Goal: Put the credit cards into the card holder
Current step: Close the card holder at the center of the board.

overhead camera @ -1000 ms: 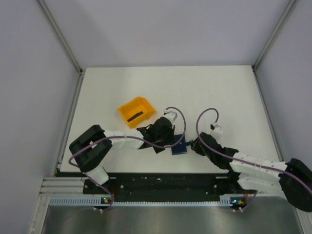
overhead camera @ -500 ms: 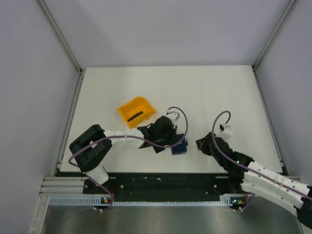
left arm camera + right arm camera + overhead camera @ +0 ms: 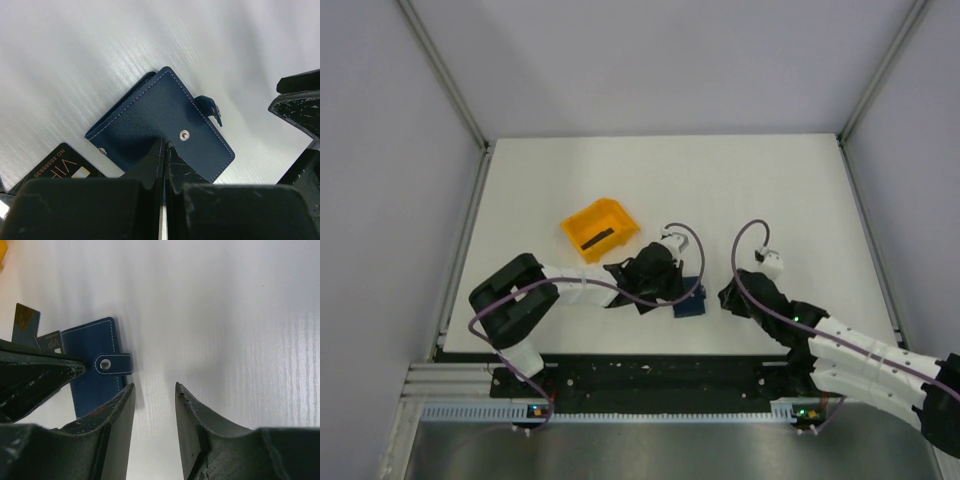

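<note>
1. The left gripper (image 3: 164,146) has its fingers clenched tight with nothing visible between them, tips over the navy card holder (image 3: 150,117) at mid-frame.
2. The right gripper (image 3: 154,386) has its fingers parted and empty over the bare table (image 3: 235,315), just right of the holder's strap tab (image 3: 114,364).
3. Only the right wrist view shows two card corners at upper left: a VIP card (image 3: 50,342) and a second card (image 3: 25,322). The left wrist view shows just the VIP one, lower left.
4. Only the overhead view shows the whole orange bin (image 3: 582,222), upper left of both grippers, with a dark card (image 3: 598,238) inside.

I work in a lab cell: I'm bolted to a black rail (image 3: 660,375) at a white table (image 3: 720,185) walled by plain panels (image 3: 660,60) and aluminium struts (image 3: 445,75).
</note>
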You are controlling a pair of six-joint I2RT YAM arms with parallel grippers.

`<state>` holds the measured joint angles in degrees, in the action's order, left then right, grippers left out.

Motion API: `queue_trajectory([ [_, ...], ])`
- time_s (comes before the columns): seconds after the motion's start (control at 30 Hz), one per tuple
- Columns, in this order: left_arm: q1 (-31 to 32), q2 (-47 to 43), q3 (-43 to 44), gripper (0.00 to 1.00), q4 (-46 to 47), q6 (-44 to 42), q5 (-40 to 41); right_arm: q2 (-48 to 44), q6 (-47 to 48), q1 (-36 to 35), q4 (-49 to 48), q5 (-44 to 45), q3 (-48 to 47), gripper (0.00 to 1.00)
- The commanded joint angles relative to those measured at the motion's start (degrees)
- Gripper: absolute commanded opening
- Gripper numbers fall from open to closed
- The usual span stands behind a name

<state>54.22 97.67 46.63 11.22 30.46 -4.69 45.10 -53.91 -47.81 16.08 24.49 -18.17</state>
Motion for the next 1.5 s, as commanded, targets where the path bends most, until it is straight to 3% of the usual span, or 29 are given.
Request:
queue_trajectory([
  [0.0, 1.1, 0.0, -3.6, 0.00, 1.3, 1.4, -0.6, 0.0, 5.7, 2.6, -5.9, -6.6, -1.3, 0.36],
  [0.1, 1.4, -0.6, -5.4, 0.00, 2.0, 2.2, -0.2, 0.5, 7.7, 3.8, -9.7, -10.1, -0.6, 0.28],
  [0.27, 1.4, -2.0, -8.0, 0.00, 3.3, 3.3, 0.4, 4.2, 9.8, 5.6, -13.0, -16.2, -1.7, 0.25],
  [0.57, 1.4, -2.4, -8.1, 0.00, 3.5, 3.5, 0.4, 10.3, 9.5, 6.2, -18.6, -22.3, -1.9, 0.24],
  [1.17, 1.4, -2.6, -8.1, 0.00, 3.7, 3.5, 0.3, 14.3, 9.6, 6.4, -23.3, -22.8, -1.9, 0.25],
  [1.47, 1.4, -2.7, -8.1, 0.00, 3.7, 3.5, 0.2, 15.0, 12.2, 8.6, -32.3, -35.0, -0.4, 0.25],
])
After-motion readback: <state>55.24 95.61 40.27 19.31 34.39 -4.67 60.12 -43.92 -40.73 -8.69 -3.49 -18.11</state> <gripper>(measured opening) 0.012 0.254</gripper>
